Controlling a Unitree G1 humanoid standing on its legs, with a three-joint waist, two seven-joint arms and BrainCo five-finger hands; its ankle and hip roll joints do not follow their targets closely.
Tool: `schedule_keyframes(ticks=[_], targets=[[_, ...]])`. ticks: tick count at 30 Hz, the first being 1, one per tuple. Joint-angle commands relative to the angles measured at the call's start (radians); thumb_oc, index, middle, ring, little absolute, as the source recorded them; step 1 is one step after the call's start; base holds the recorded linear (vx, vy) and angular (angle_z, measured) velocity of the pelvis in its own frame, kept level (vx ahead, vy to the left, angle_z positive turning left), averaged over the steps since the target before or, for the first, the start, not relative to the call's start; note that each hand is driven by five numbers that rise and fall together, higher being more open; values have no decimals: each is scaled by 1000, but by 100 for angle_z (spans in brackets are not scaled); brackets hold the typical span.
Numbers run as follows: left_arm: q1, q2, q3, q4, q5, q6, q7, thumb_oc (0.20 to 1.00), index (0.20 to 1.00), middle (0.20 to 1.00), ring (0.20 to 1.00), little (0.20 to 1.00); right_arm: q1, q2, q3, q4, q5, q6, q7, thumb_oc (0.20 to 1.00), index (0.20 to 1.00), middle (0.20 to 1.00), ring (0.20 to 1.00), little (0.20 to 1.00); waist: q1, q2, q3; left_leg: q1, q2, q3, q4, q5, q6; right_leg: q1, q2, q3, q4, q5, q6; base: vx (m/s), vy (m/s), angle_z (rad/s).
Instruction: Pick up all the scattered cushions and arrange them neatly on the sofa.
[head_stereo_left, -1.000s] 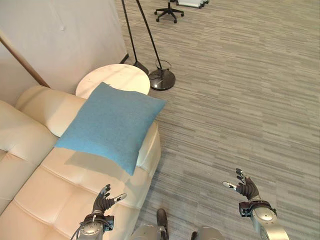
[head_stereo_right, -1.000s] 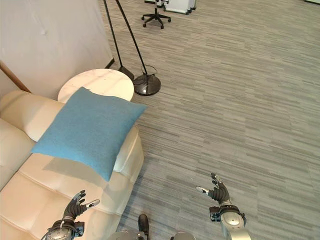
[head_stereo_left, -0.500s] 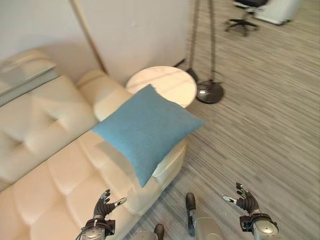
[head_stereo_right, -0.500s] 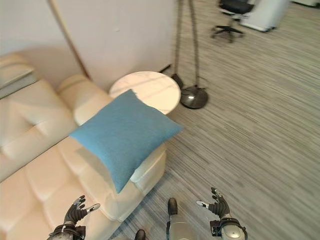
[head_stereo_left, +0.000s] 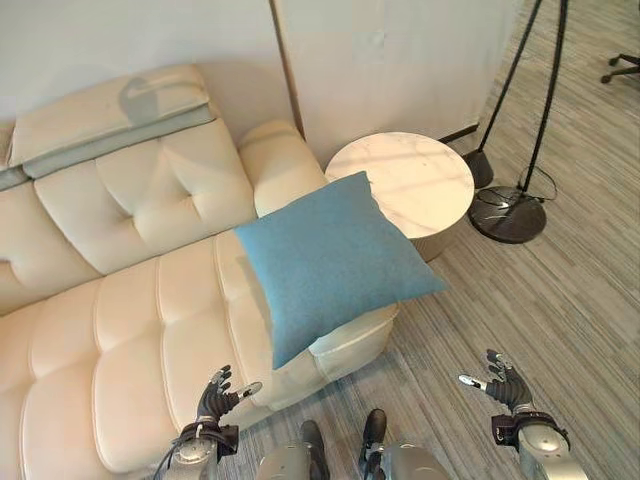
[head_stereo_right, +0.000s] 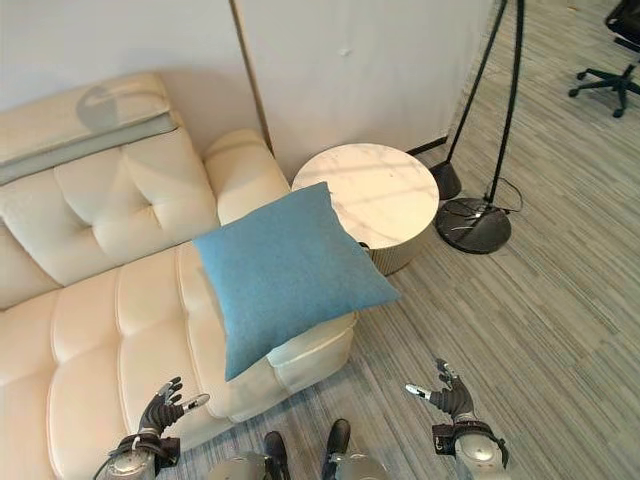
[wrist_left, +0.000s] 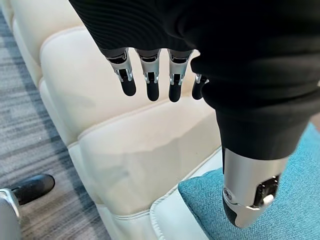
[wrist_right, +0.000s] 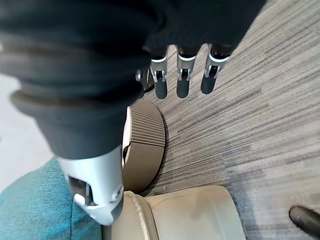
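A blue square cushion (head_stereo_left: 328, 259) lies tilted on the right end of the cream sofa (head_stereo_left: 130, 290), propped over the armrest with one corner hanging past the seat's front edge. The same cushion (head_stereo_right: 282, 272) shows in the right eye view. My left hand (head_stereo_left: 217, 392) hovers low in front of the sofa's seat edge, open and holding nothing. My right hand (head_stereo_left: 503, 380) is open over the floor, right of the sofa's end. In the left wrist view the left hand's fingers (wrist_left: 150, 75) point at the sofa front, with the cushion (wrist_left: 295, 210) beside the thumb.
A round white side table (head_stereo_left: 402, 182) stands beside the sofa's right arm. A floor lamp's dark base (head_stereo_left: 508, 214) sits right of it, its poles leaning up. A padded headrest runs along the top of the sofa's backrest. Grey striped carpet (head_stereo_left: 560, 300) spreads to the right.
The camera has swung left, so more of the sofa and its backrest now shows. Cushion, table and lamp are unmoved. Both hands stay open and low.
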Motion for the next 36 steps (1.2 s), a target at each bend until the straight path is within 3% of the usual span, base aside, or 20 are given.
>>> schedule_keyframes(ticks=[1, 4, 9, 13, 18, 22, 28, 36], targets=[[21, 58, 21, -48, -3, -28, -2, 1000, 1000, 1000, 1000, 1000, 5, -38, -50, -66, -38, -27, -14, 1000, 1000, 1000, 1000, 1000, 15, -7, -40, 18, -27, -32, -19, 9, 10, 52, -94, 119, 102, -96, 130, 211, 168, -18], [35, 72, 33, -59, 4, -24, -4, 1000, 1000, 1000, 1000, 1000, 3, -42, -51, -66, -64, -17, -12, 1000, 1000, 1000, 1000, 1000, 34, -29, -53, 52, -41, -34, -55, -5, 33, 52, -109, 128, 137, -92, 146, 151, 144, -11], [20, 101, 50, -85, -1, -23, 4, 1000, 1000, 1000, 1000, 1000, -11, -43, -68, -72, -69, -19, -19, 1000, 1000, 1000, 1000, 1000, 46, -47, -35, 85, -57, -73, -82, -17, 63, -33, -142, 168, 327, -51, 182, 84, 102, 1], [9, 113, 50, -103, -11, -34, 6, 1000, 1000, 1000, 1000, 1000, -29, -72, -88, -74, -70, -22, -31, 1000, 1000, 1000, 1000, 1000, 36, -50, -26, 114, -67, -133, -104, -14, 61, -87, -111, 234, 263, -44, 170, 122, -1, 55], [-23, 126, 19, -85, -29, -41, -8, 1000, 1000, 1000, 1000, 1000, -80, -133, -75, -32, -52, -12, -32, 1000, 1000, 1000, 1000, 1000, 19, -69, -8, 142, -104, -218, -125, -13, 52, -140, -57, 331, 136, 7, 189, 116, -42, 61], [-63, 132, -24, -89, -48, -48, -21, 1000, 1000, 1000, 1000, 1000, -148, -178, -45, 20, -26, -13, -25, 1000, 1000, 1000, 1000, 1000, 28, -85, -5, 129, -118, -254, -131, -8, 39, -117, -70, 323, 94, 20, 185, 44, -97, 65], [-177, 117, -111, -83, -88, -51, -16, 1000, 1000, 1000, 1000, 1000, -292, -214, 59, 110, 9, 3, -15, 1000, 1000, 1000, 1000, 1000, 42, -82, 8, 57, -113, -272, -149, 18, 19, -145, -79, 289, 60, 35, 171, -24, -124, 25], [-487, 34, -290, -19, -112, -65, 39, 1000, 1000, 1000, 1000, 1000, -577, -148, 264, 245, 43, 12, -26, 1000, 1000, 1000, 1000, 1000, 42, -63, 83, -103, -109, -282, -123, 58, 3, -279, -81, 277, 73, 54, 152, -101, -100, 14]])
